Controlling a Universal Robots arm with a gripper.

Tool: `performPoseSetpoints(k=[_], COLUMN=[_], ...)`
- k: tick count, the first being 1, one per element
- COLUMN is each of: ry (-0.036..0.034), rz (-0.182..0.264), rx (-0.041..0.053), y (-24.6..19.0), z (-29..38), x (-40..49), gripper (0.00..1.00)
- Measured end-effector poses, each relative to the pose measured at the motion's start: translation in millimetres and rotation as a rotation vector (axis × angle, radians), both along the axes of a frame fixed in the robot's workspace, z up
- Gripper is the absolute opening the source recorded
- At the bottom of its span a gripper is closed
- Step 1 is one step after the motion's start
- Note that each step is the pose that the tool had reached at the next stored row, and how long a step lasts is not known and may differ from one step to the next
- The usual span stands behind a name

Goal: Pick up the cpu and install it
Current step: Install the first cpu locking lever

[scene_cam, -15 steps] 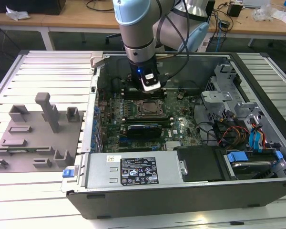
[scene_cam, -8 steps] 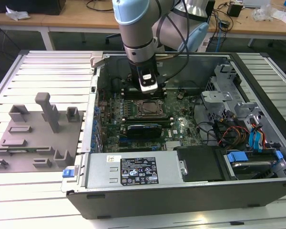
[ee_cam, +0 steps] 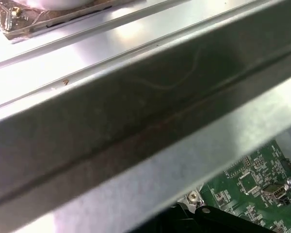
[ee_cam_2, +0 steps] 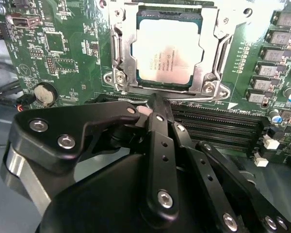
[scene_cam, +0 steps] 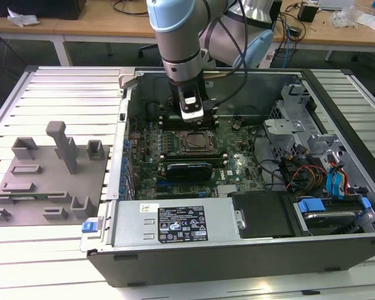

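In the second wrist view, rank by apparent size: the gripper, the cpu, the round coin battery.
1. gripper, though nearness to the camera inflates it
2. cpu, seated in the socket
3. coin battery

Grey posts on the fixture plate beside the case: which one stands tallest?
The T-topped post near the middle of the grey fixture plate. It rises well above the low blocks around it, such as the one beside it.

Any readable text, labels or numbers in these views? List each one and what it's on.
No text can be quoted; none of it is legible.
Pale silvery square cpu in the metal socket frame: dark print lines, too blurred to read.
Black-and-white label on the grey metal power supply box: print and logos, too small to read.
Green motherboard: white markings, too small to read.
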State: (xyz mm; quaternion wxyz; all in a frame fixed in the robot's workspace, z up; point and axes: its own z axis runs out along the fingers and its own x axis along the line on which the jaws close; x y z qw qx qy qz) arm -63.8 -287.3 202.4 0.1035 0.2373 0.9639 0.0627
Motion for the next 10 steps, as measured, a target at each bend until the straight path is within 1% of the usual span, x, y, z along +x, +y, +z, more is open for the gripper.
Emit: performPoseSetpoints(k=[3, 6, 10], ry=[0.0000, -0.0001, 0.0000], rz=[-0.010, -0.010, -0.010], rx=[-0.0001, 0.0001, -0.0037], y=[2.6, 3.2, 3.3], z=[-0.3, -0.9, -2.1], x=[0.0, 0.1, 0.9], gripper=[0.11, 0.11, 0.11])
